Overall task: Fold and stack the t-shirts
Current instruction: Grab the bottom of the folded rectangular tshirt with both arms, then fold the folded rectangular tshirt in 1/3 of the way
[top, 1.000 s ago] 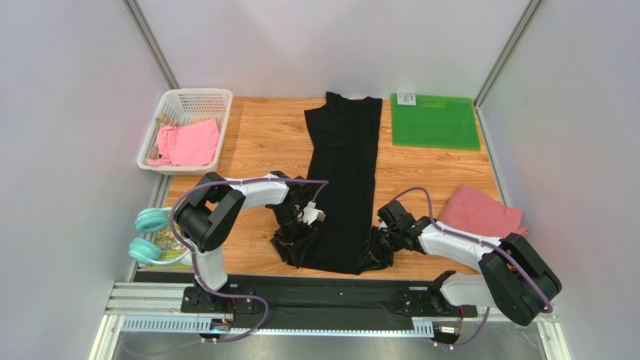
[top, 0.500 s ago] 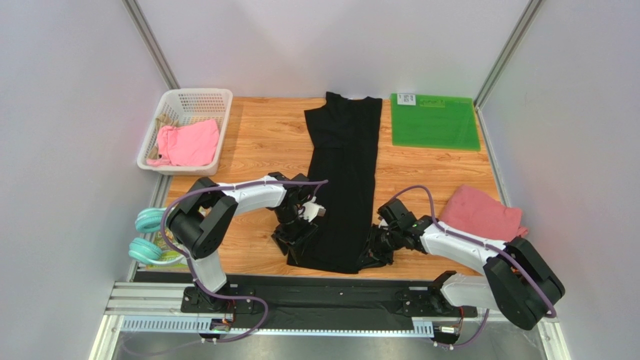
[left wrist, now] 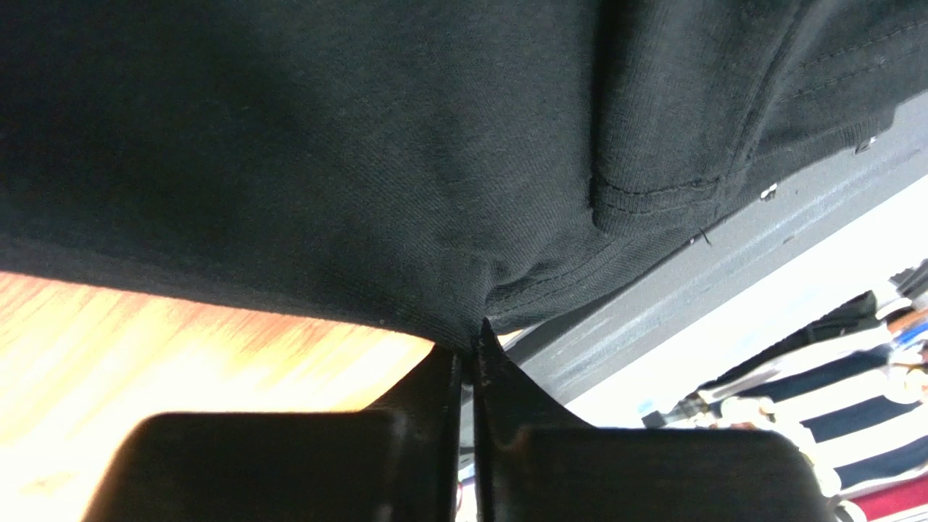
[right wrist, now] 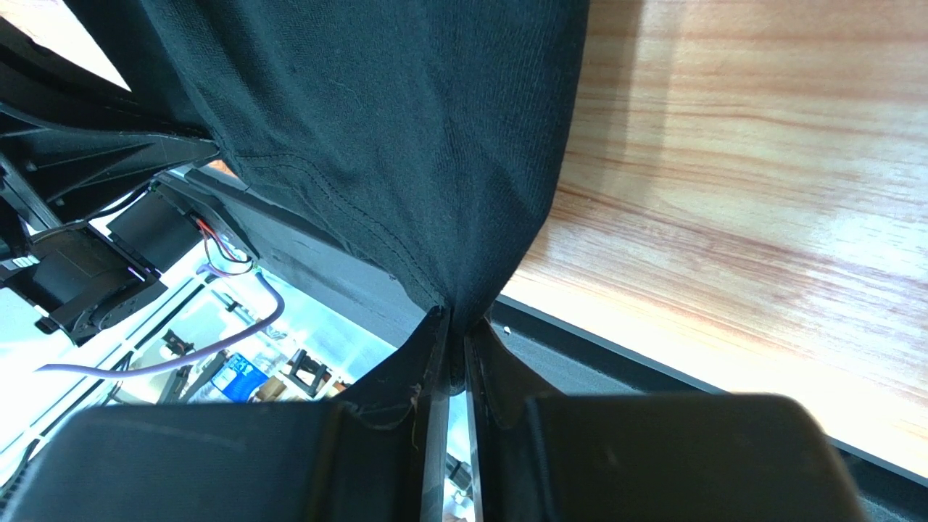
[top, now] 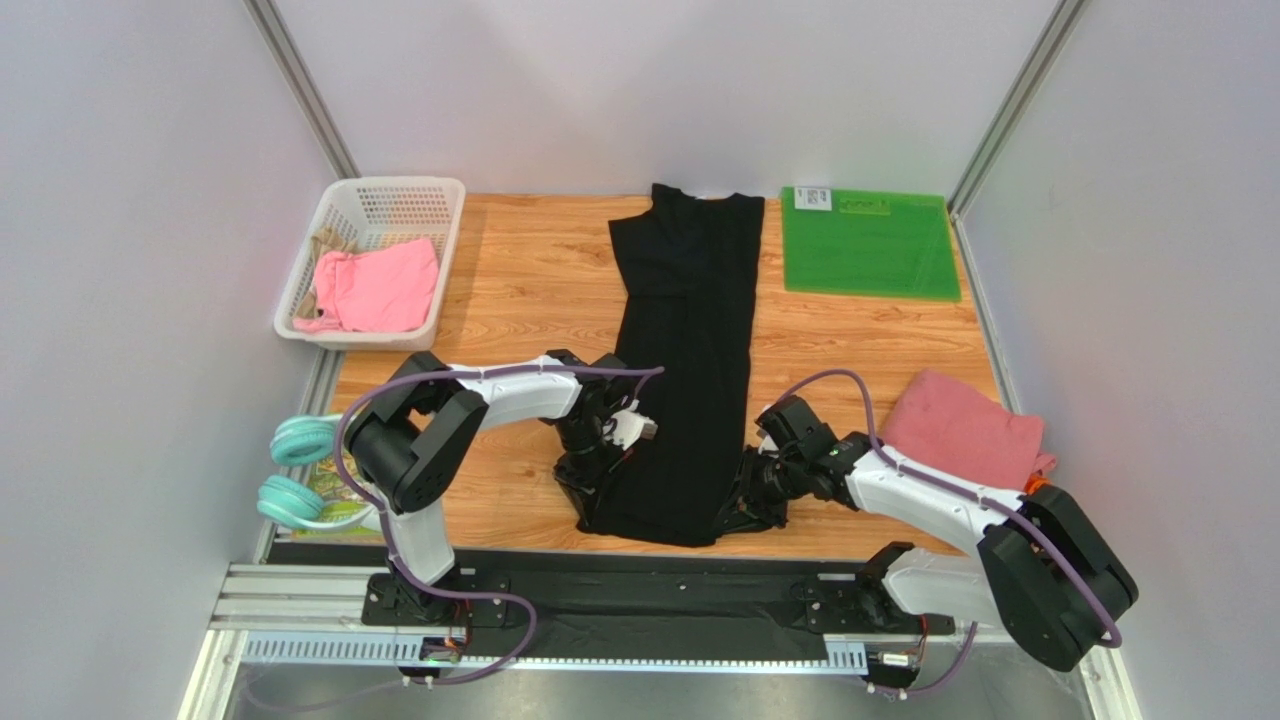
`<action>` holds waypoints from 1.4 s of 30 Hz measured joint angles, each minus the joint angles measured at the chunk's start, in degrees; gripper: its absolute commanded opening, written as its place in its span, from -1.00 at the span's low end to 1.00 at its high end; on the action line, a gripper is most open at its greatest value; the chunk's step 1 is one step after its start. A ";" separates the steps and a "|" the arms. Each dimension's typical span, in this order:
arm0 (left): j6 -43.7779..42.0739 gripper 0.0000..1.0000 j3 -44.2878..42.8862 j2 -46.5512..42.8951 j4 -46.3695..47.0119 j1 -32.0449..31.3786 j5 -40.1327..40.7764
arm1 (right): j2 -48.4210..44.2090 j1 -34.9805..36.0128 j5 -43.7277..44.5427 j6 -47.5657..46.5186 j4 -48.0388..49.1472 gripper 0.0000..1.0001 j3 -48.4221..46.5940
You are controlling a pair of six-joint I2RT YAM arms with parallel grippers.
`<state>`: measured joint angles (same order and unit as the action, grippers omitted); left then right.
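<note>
Hem grab: left pincer (left wrist: 472,339) and right pincer (right wrist: 452,326) each pinched a near corner of black shirt (top: 684,345), cloth draping just beyond; presumably to fold hem toward collar

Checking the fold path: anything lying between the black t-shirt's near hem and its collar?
Nothing visible. The left hand and right hand pinch the black t-shirt at its hem; the cloth up to the collar is bare. The green mat lies beside it.

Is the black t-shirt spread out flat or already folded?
Partly folded: the black t-shirt lies as one long narrow strip with a sleeve sticking out to the left at the far end, not yet folded across its length.
</note>
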<state>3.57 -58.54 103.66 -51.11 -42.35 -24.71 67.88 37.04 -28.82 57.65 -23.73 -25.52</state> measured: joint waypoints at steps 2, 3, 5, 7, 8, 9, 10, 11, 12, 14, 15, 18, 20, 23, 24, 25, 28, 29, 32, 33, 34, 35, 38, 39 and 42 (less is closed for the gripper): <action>-0.15 -1.00 0.00 -0.02 0.04 0.00 -0.24 | 0.02 0.00 0.00 0.00 0.00 -0.75 0.00; -0.26 -1.00 0.00 -0.02 0.02 0.00 -0.33 | 0.07 0.00 -0.02 0.00 0.02 -0.76 0.00; -0.57 -1.00 0.00 -0.33 0.15 0.00 -0.59 | 0.22 0.00 -0.04 -0.02 -0.02 -0.79 -0.04; -1.14 -1.00 -0.02 -1.14 0.20 -0.02 -1.22 | 0.33 0.00 -0.07 -0.02 -0.33 -0.83 -0.20; -1.62 -1.00 -0.02 -1.88 0.04 -0.02 -1.81 | 0.33 0.00 -0.13 -0.04 -1.09 -0.83 -0.57; -2.29 -1.00 -0.17 -2.75 -0.44 -0.04 -2.38 | 0.33 0.00 -0.22 -0.20 -2.23 -0.83 -1.27; -2.97 -1.00 -0.48 -3.54 -1.14 -0.04 -2.82 | 0.28 0.00 -0.26 -0.37 -2.93 -0.83 -1.84; -3.74 -1.00 -0.98 -4.37 -2.05 -0.04 -3.41 | 0.13 0.00 -0.26 -0.55 -4.09 -0.83 -2.69; -4.50 -0.99 -1.86 -5.29 -3.39 -0.04 -4.02 | -0.22 0.02 -0.24 -0.74 -5.14 -0.83 -3.50; -6.43 -1.00 -4.17 -6.60 -6.38 -0.04 -5.97 | -1.81 0.02 -0.22 -1.20 -7.43 -0.83 -4.94; -7.34 -1.00 -5.46 -7.15 -7.89 -0.07 -6.82 | -2.86 0.02 -0.22 -1.49 -8.59 -0.83 -5.57; -9.33 -1.00 -8.61 -8.63 -11.80 -0.07 -8.81 | -6.01 0.13 -0.24 -1.79 -11.23 -0.84 -6.38; -10.23 -1.00 -10.67 -9.09 -14.60 -0.07 -10.03 | -7.98 0.44 -0.22 -1.81 -13.35 -0.84 -6.38; -10.84 -1.00 -13.05 -9.16 -17.31 -0.07 -11.63 | -10.67 1.05 -0.20 -1.75 -16.35 -0.85 -6.36; -10.97 -1.00 -13.18 -9.29 -17.66 -0.07 -12.02 | -11.52 1.27 -0.22 -1.70 -17.20 -0.85 -6.36; -11.02 -0.99 -13.18 -9.46 -18.05 -0.13 -12.35 | -12.74 1.62 -0.17 -1.62 -18.18 -0.85 -6.36; -11.02 -0.96 -13.18 -10.19 -19.15 -0.90 -12.90 | -16.72 2.34 -0.17 -1.25 -21.22 -0.84 -6.36; -11.02 -0.94 -13.18 -10.62 -19.26 -1.53 -12.90 | -18.27 2.45 -0.20 -1.01 -22.27 -0.84 -6.36; -11.02 -0.94 -13.16 -12.57 -19.47 -4.33 -12.96 | -22.29 2.58 -0.24 -0.20 -25.03 -0.84 -6.36; -10.99 -0.93 -13.16 -13.09 -19.50 -5.18 -13.00 | -23.21 2.60 -0.24 0.00 -25.66 -0.84 -6.36; -10.99 -0.89 -13.16 -13.53 -19.54 -5.88 -13.09 | -24.20 2.60 -0.33 0.24 -26.45 -0.84 -6.36; -10.95 -0.88 -13.16 -13.92 -19.56 -6.56 -13.29 | -24.94 2.60 -0.42 0.52 -27.17 -0.84 -6.38; -10.08 -0.86 -12.87 -14.23 -19.67 -7.76 -15.65 | -25.29 2.64 -0.63 0.90 -28.63 -0.84 -6.69; -9.73 -0.90 -12.24 -14.25 -19.50 -7.85 -16.09 | -25.07 2.64 -0.68 0.92 -29.16 -0.84 -7.08; -8.85 -1.00 -10.93 -14.01 -20.33 -7.39 -16.17 | -23.30 2.64 -0.61 0.83 -30.47 -0.86 -9.73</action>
<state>-5.28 -69.47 89.65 -71.44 -49.74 -40.88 44.58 39.68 -29.43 58.48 -54.19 -35.24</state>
